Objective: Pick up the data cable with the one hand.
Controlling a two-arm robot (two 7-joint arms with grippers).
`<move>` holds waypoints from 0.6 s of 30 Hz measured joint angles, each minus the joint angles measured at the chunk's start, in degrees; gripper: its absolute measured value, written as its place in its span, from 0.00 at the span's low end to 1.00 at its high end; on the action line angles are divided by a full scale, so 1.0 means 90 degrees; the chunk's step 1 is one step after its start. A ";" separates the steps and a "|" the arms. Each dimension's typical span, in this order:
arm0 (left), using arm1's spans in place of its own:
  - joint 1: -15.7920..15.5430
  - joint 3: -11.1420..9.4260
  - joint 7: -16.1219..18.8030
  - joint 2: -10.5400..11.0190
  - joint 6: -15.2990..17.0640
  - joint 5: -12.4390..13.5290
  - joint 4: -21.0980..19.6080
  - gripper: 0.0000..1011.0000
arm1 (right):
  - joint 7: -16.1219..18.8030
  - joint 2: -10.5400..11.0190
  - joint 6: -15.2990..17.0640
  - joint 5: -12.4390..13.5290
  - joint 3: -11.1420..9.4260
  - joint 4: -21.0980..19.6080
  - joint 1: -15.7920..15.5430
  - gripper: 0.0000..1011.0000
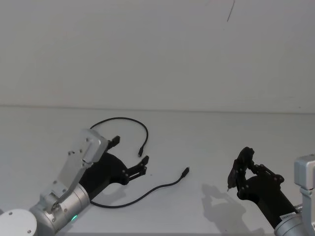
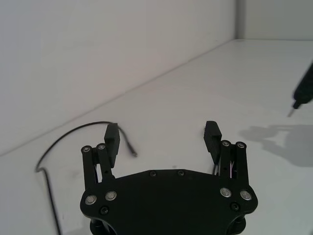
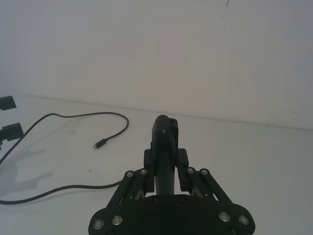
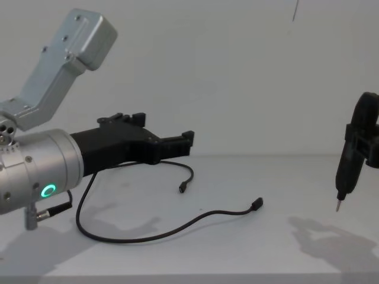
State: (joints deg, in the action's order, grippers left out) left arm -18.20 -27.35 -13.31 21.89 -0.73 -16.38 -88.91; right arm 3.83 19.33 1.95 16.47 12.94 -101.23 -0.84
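Bench (image 1: 256,132): white, running back to a pale wall (image 1: 147,49). The seam between them lies just behind the data cable (image 1: 129,118), with only a narrow strip of surface from the cable's far arc back to that seam.

Left arm (image 4: 35,171): silver, green ring lit. It reaches over the cable's left bend and hides part of that bend in the head view.

Left pincer (image 1: 130,153): spread wide, gripping nothing. In the chest view it (image 4: 166,129) hangs above the cable's upper loop with air between fingers and cord, so there is no contact. In the left wrist view the pincer (image 2: 161,128) is splayed, and the cable's arc (image 2: 73,129) curves away beyond one finger.

Right pincer (image 1: 248,172): well to the right of the cable, closed round a black pen tool (image 4: 349,160). The tool's tip points down, off the bench, with its shadow beneath. Open bench lies between this pincer and the cable.

Data cable: flat on the bench in a loose S.
- The far run arcs round and ends in the inner plug (image 1: 140,153). In the head view this plug falls between the left pincer's fingers.
- The near run (image 4: 225,212) sweeps toward the bench's front edge, stops short of it, then rises to the outer plug (image 1: 186,171) on the side toward the right pincer.
- The two plugs lie near each other but apart.
- In the right wrist view the cable (image 3: 73,115) lies across the bench beyond the held tool.
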 joint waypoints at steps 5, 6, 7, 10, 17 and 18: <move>-0.0175 -0.0060 -0.0450 0.0003 0.0070 -0.0189 0.0174 0.99 | 0.0000 0.0000 0.0000 0.0000 0.0000 0.0000 0.0000 0.27; -0.0231 -0.0080 -0.0627 0.0004 0.0109 -0.0262 0.0237 0.99 | 0.0000 0.0000 0.0000 0.0000 0.0000 0.0000 0.0000 0.27; -0.0258 -0.0090 -0.0700 0.0004 0.0126 -0.0295 0.0269 0.99 | 0.0000 0.0000 0.0000 0.0000 0.0000 0.0000 0.0000 0.27; -0.0352 -0.0126 -0.0930 0.0004 0.0192 -0.0400 0.0378 0.99 | 0.0000 0.0000 0.0000 0.0000 0.0000 0.0000 0.0000 0.27; -0.0615 -0.0254 -0.1632 -0.0008 0.0493 -0.0758 0.0759 0.99 | 0.0000 0.0000 0.0000 0.0000 0.0000 0.0000 0.0000 0.27; -0.0635 -0.0266 -0.1701 -0.0009 0.0535 -0.0797 0.0793 0.99 | 0.0000 0.0000 0.0000 0.0000 0.0000 0.0000 0.0000 0.27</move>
State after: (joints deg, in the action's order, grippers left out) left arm -23.92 -29.74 -28.62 21.80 4.09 -23.56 -81.77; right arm 3.83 19.33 1.95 16.46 12.94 -101.23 -0.84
